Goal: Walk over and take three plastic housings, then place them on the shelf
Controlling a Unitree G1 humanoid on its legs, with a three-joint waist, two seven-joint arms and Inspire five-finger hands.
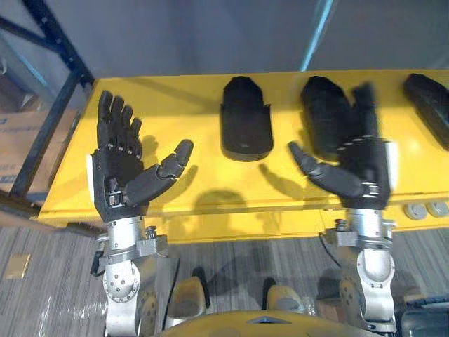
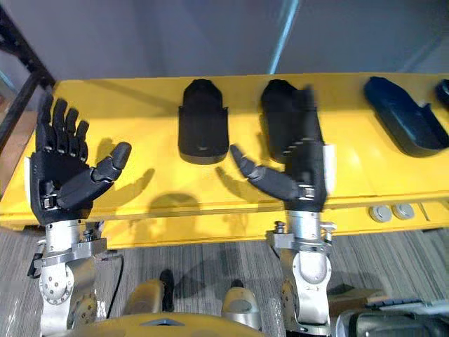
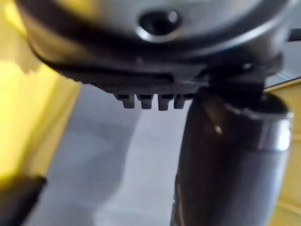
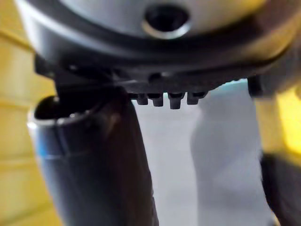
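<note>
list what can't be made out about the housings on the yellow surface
Second housing: near end hidden behind the right hand, both eye views.
Rightmost housing: cut off by the right eye view's edge.
Round parts: too small to identify, left eye view.

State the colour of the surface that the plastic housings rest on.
Bright yellow. The surface shows best in the left eye view.

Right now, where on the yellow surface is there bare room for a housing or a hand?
Bare: the yellow surface between left hand and middle housing, the front strip between the hands, and the stretch between right hand and right-end housing. Crowded: the narrow gap between middle housing and second housing, which the right hand overlaps.
</note>
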